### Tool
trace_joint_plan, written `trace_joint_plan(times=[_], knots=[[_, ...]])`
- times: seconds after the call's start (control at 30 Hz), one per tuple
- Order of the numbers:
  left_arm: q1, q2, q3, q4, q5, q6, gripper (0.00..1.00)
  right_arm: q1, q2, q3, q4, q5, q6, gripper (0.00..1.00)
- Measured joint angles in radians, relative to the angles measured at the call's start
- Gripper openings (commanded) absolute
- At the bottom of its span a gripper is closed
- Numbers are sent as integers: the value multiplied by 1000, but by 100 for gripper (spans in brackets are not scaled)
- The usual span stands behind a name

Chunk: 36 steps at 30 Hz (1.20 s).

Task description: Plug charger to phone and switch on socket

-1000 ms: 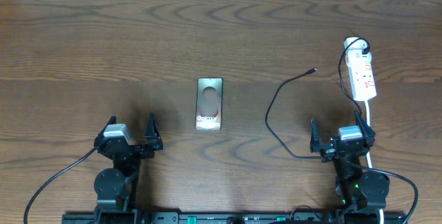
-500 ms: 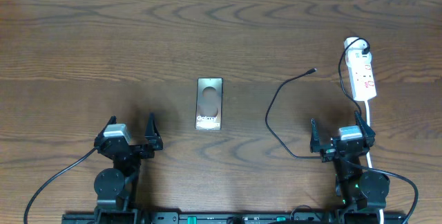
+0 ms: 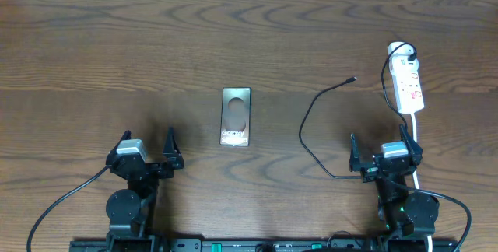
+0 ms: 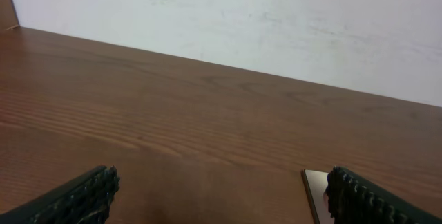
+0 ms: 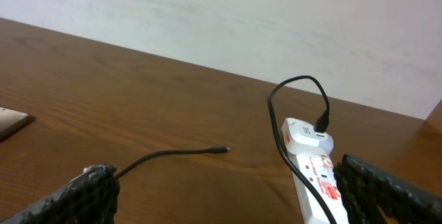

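Note:
The dark grey phone (image 3: 236, 116) lies flat mid-table, its "Galaxy" lettering toward me; one corner of the phone (image 4: 314, 186) shows beside my left gripper's right finger. The charger cable (image 3: 311, 131) curves across the right side, its small plug tip (image 3: 355, 78) lying loose on the wood. Its other end is a black plug (image 5: 322, 123) seated in the white socket strip (image 3: 408, 86). My left gripper (image 3: 145, 152) stands open near the front, left of the phone. My right gripper (image 3: 385, 154) is open too, just in front of the strip, nothing between its fingers.
The strip's white cord (image 3: 415, 145) runs toward me past the right gripper. A pale wall (image 5: 228, 16) bounds the table's far edge. Black robot cables (image 3: 66, 197) trail off both arm bases at the front.

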State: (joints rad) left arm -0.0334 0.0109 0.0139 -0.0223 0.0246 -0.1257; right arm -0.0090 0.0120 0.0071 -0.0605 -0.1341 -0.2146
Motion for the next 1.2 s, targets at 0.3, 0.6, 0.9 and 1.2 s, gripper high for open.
trace_joint_plan(times=[0.3, 0.6, 0.9, 1.2], knots=[[0, 0, 0, 0, 0, 0, 98, 0, 0, 0, 0, 0, 0, 99], [0, 0, 0, 0, 0, 0, 98, 0, 0, 0, 0, 0, 0, 99], [0, 0, 0, 0, 0, 0, 98, 0, 0, 0, 0, 0, 0, 99], [0, 0, 1, 3, 37, -5, 98, 0, 0, 0, 0, 0, 0, 99]])
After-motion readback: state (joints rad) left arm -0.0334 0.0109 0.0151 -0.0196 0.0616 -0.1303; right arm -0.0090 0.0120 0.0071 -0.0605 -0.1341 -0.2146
